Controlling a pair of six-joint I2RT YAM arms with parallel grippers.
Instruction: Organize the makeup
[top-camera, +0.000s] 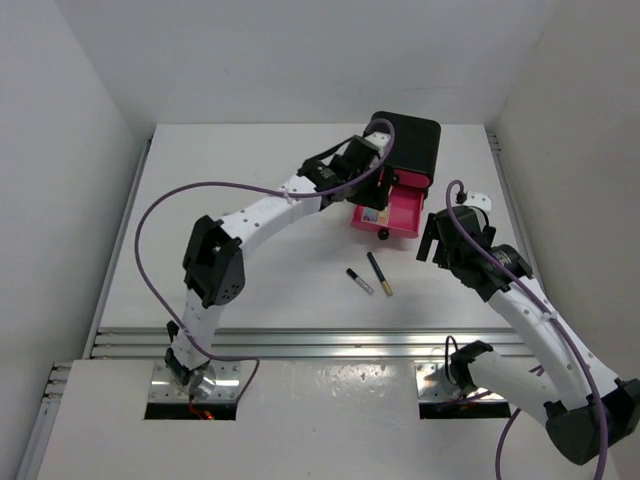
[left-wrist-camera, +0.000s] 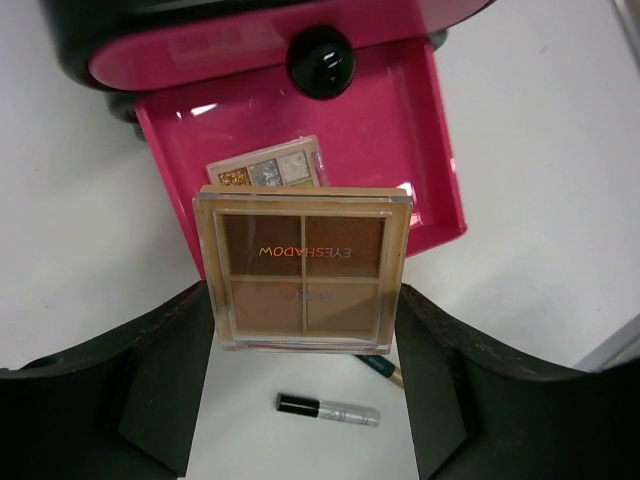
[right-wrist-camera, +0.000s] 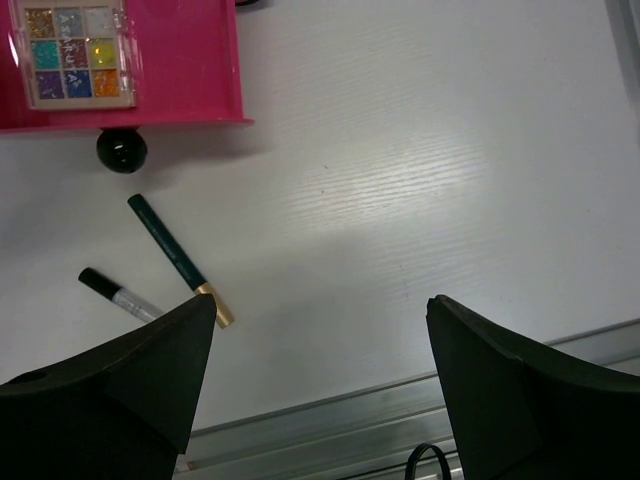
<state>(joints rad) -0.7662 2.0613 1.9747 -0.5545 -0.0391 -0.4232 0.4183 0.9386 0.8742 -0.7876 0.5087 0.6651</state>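
Note:
My left gripper (left-wrist-camera: 303, 300) is shut on a square tan eyeshadow palette (left-wrist-camera: 300, 250), held just above the open pink drawer (left-wrist-camera: 410, 150). A small multicolour palette (left-wrist-camera: 268, 170) lies inside that drawer. On the table in front of the drawer lie a black stick with a silver tip (left-wrist-camera: 330, 408) and a dark green stick with a gold tip (right-wrist-camera: 178, 258). My right gripper (right-wrist-camera: 320, 300) is open and empty above bare table, right of the sticks. From above, the left gripper (top-camera: 368, 168) is over the drawer (top-camera: 398, 215) and the right gripper (top-camera: 432, 236) is beside it.
The black box (top-camera: 410, 145) that carries the drawers stands at the back right of the table. The open drawer's black knob (right-wrist-camera: 121, 150) points toward the sticks. An aluminium rail (top-camera: 320, 345) runs along the table's near edge. White walls close in both sides.

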